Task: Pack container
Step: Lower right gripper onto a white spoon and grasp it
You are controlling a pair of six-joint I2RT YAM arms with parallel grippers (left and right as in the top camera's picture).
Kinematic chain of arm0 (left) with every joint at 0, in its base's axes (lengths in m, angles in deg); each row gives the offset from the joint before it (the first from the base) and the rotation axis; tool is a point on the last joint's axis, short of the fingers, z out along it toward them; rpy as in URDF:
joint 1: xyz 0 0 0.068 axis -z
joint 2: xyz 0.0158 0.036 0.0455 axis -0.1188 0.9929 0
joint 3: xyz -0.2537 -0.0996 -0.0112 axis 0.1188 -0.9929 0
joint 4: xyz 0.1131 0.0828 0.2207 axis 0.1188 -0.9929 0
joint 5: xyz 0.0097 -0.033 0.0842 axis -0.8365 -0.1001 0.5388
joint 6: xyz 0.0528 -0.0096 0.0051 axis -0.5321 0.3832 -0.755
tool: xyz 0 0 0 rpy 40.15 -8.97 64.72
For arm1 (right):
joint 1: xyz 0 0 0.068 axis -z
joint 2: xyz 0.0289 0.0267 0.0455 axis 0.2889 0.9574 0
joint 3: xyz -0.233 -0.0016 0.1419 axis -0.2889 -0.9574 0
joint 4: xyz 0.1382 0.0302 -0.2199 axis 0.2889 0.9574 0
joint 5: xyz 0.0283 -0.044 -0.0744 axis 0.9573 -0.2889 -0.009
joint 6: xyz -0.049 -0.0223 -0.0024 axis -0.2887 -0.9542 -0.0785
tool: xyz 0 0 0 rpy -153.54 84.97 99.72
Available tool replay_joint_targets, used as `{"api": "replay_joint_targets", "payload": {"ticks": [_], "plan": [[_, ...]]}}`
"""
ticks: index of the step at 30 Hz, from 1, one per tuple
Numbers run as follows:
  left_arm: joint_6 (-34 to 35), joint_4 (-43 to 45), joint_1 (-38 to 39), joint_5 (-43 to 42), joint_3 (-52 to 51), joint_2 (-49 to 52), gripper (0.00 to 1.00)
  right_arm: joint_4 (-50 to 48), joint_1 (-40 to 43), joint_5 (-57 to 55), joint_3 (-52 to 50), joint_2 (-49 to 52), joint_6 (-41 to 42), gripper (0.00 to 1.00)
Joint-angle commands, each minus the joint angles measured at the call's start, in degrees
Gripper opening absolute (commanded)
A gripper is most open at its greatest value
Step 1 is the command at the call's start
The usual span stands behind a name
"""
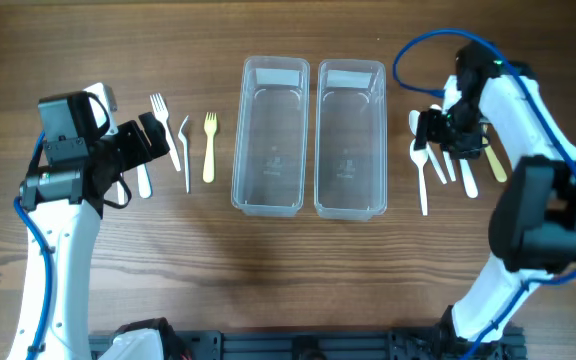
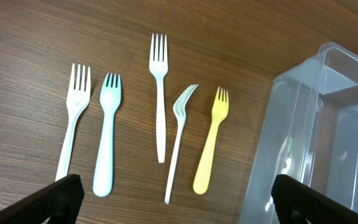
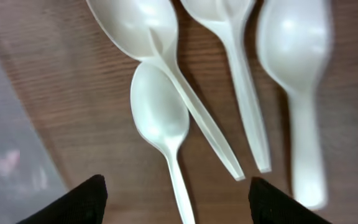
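Two clear plastic containers stand side by side mid-table, the left one [image 1: 270, 140] and the right one [image 1: 350, 140]; both look empty. Several forks lie left of them: a yellow fork [image 1: 209, 146] [image 2: 211, 149], thin white forks [image 2: 160, 93] [image 2: 179, 140], a pale blue one [image 2: 107, 140] and a white one [image 2: 71, 127]. Several white spoons [image 1: 423, 165] [image 3: 161, 121] and a yellow utensil [image 1: 493, 160] lie right of the containers. My left gripper [image 2: 173, 199] is open above the fork handles. My right gripper [image 3: 176, 199] is open, low over the spoons, straddling a small spoon's handle.
The left container's wall [image 2: 303, 143] fills the right side of the left wrist view. The right container's edge [image 3: 11, 155] shows blurred at the left of the right wrist view. Bare wood table [image 1: 268, 280] lies in front of the containers.
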State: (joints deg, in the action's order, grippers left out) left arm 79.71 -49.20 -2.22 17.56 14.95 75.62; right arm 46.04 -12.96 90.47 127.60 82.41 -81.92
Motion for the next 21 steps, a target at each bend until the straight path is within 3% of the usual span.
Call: {"api": "replay_joint_targets", "payload": {"ticks": [1,6,21], "plan": [[-1.3,0.0,-0.3,0.7,1.2,0.1,1.0,-2.3,-0.3,4.3,-1.9,1.2,-2.0,0.71],[-1.3,0.0,-0.3,0.7,1.2,0.1,1.0,-5.6,-0.5,4.1,-6.1,1.2,-1.7,0.6],[-1.3,0.0,-0.3,0.7,1.2,0.1,1.0,-9.2,-3.1,-2.1,-15.0,1.2,3.0,0.42]]}}
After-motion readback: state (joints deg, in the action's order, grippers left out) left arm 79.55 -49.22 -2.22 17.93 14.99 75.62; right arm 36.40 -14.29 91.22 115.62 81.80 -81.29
